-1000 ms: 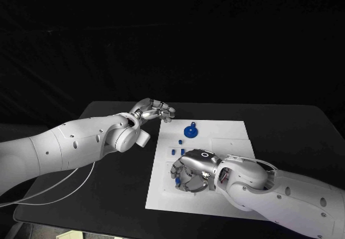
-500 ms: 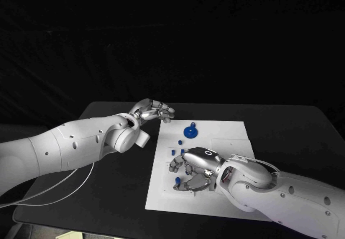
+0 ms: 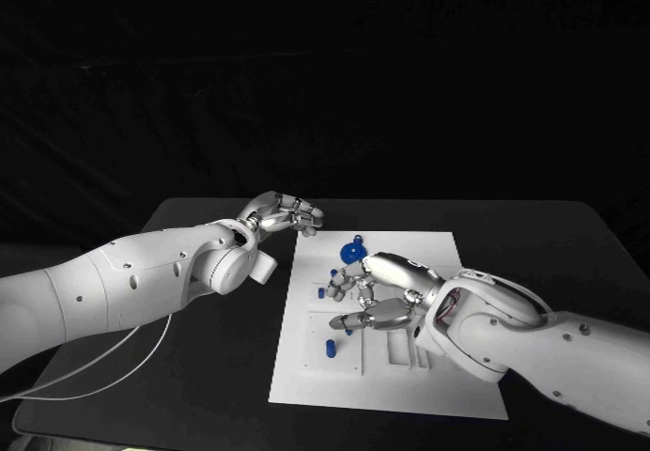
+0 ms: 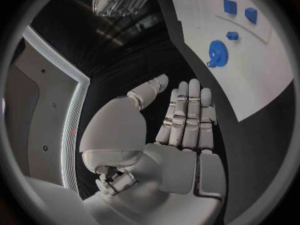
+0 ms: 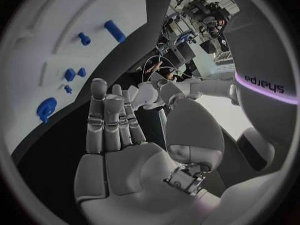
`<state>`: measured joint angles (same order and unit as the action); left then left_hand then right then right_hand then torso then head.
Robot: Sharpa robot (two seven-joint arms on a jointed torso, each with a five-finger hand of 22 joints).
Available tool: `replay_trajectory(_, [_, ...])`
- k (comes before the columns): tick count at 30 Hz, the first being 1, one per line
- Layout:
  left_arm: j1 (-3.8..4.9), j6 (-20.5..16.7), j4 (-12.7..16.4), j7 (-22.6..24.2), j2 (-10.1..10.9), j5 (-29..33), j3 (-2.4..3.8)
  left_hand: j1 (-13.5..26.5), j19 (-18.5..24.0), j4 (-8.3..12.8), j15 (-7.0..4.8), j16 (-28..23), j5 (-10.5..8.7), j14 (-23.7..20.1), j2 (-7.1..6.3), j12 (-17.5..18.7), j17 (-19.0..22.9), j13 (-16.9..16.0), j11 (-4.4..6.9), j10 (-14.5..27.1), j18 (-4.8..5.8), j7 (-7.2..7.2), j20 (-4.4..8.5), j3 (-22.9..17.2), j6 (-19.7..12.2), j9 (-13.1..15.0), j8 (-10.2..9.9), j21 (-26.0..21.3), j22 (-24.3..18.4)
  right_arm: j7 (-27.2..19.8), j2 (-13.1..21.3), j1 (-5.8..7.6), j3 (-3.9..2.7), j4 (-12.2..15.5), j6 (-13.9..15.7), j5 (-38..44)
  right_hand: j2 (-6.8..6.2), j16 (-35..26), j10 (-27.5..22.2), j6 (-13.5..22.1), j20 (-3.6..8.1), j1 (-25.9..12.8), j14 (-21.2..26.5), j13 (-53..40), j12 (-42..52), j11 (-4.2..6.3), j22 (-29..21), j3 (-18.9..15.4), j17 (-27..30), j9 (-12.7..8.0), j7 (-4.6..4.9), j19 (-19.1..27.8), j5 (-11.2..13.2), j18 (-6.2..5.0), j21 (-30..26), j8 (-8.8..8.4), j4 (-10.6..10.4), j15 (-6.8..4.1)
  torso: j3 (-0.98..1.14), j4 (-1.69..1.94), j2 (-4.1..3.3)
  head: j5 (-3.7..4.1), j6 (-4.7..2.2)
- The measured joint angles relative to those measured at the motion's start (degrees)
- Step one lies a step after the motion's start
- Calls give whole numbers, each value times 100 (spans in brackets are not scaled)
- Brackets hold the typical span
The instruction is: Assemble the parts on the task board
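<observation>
Small blue parts (image 3: pixel 330 349) are on the white board (image 3: pixel 386 385) mid-table; the nearest, a short peg standing upright, is just below the right hand (image 3: pixel 373 293). That hand is being held open above the board, empty, & is closer. Left hand (image 3: pixel 282 213) is hovering off the board's far-left corner, empty, fingers straight. A glossy blue gear (image 3: pixel 351 251) is lying between the hands.

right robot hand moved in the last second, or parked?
Yes. The right robot hand has shifted up the task board toward the blue gear, uncovering a blue part on the board's near portion.
</observation>
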<state>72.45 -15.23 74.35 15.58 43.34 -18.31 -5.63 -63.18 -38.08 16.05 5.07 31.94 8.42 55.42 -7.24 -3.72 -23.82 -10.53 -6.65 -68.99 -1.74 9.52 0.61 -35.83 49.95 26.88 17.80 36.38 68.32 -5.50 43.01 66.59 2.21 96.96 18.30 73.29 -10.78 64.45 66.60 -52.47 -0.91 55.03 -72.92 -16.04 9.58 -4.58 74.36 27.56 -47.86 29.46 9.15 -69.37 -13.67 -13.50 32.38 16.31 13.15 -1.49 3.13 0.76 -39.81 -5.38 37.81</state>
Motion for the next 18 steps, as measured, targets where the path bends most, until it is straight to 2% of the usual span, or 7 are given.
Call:
replay_trajectory(3, [0,3,-40,0,-9,0,0,0,0,0,0,0,0,0,0,0,-5,0,0,0,0,0,0,0,0,0,0,0,1,69,195,243,-1,-88,-56,-318,89,0,130,-122,3,12,13,-322,538,102,1,-23,36,208,-94,-3,133,0,-68,162,23,-136,-1,-4,8,86,-44])
replay_trajectory(6, [-1,4,-79,2,-23,0,0,0,0,0,0,0,0,0,0,0,-5,0,0,0,0,0,0,0,0,0,0,0,5,131,367,411,-13,-221,-103,-571,98,0,53,-122,2,2,-4,-810,1249,200,1,-23,63,369,-95,-3,152,-21,-77,190,23,-200,-4,-14,23,169,-78])
replay_trajectory(7, [-1,5,-91,3,-32,0,-1,0,0,0,0,0,0,0,0,0,-6,0,0,0,0,0,0,0,0,0,0,0,5,157,429,460,-13,-274,-116,-681,98,-23,-17,-113,2,2,-13,-1146,1707,269,1,-39,82,436,-132,-2,145,-36,-77,191,40,-239,-4,-17,27,198,-88])
replay_trajectory(9, [-5,7,-112,6,-56,2,-2,0,0,0,0,0,0,0,0,0,-12,0,0,0,0,0,0,0,0,0,0,0,5,200,514,526,-9,-349,-157,-859,128,-37,-268,-122,3,33,-16,-1723,2446,353,7,-31,108,530,-201,-3,101,-86,-106,193,61,-316,-7,-26,40,264,-113])
replay_trajectory(10, [-9,9,-128,8,-77,5,-2,0,0,0,0,0,0,0,0,0,-12,0,0,0,0,0,0,0,0,0,0,0,5,237,572,566,-6,-391,-200,-988,176,-37,-459,-116,13,-15,-8,-2073,2888,347,14,-28,127,591,-234,-13,101,-163,-124,193,64,-373,-7,-30,47,286,-120])
replay_trajectory(14, [-56,19,-157,13,-117,28,-2,0,0,-15,0,0,0,0,0,0,-17,0,0,0,0,0,0,15,0,0,0,0,10,458,728,640,-7,-556,-498,-1358,197,35,-298,-61,100,-37,-118,-2775,3860,449,56,-28,87,611,-244,-210,101,-167,-78,109,64,-482,-9,-49,82,370,-135])
replay_trajectory(18, [-106,31,-206,21,-151,52,-6,0,0,-15,0,-22,0,0,0,0,-32,5,0,0,0,0,0,15,0,-5,0,-2,17,851,888,653,-4,-678,-1026,-1532,343,204,-295,-59,177,-182,-153,-3327,4471,456,59,-8,-65,622,-263,-323,146,-158,-3,25,-10,-484,-9,-70,125,451,-134])
